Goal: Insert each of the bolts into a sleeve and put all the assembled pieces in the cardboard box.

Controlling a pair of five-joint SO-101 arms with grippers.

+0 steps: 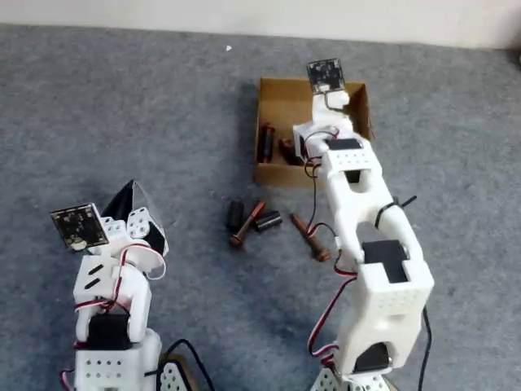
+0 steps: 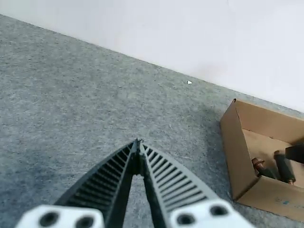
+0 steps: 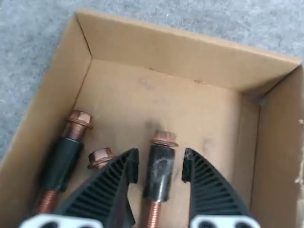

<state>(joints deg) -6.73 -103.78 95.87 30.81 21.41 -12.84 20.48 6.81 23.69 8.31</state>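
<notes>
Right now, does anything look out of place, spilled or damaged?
Nothing looks damaged or spilled. Two bolts and two sleeves lie loose on the carpet by the cardboard box, just not yet assembled.

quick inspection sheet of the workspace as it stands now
surface: grey carpet
job's things: cardboard box holds sleeved bolts; two bare bolts and two sleeves lie loose on the carpet outside it
clutter: nothing seen
grippers: left pincer shut above carpet; right pincer open, straddling a sleeved bolt in the box
cables: red and black wires along the arms
surroundings: white wall
</notes>
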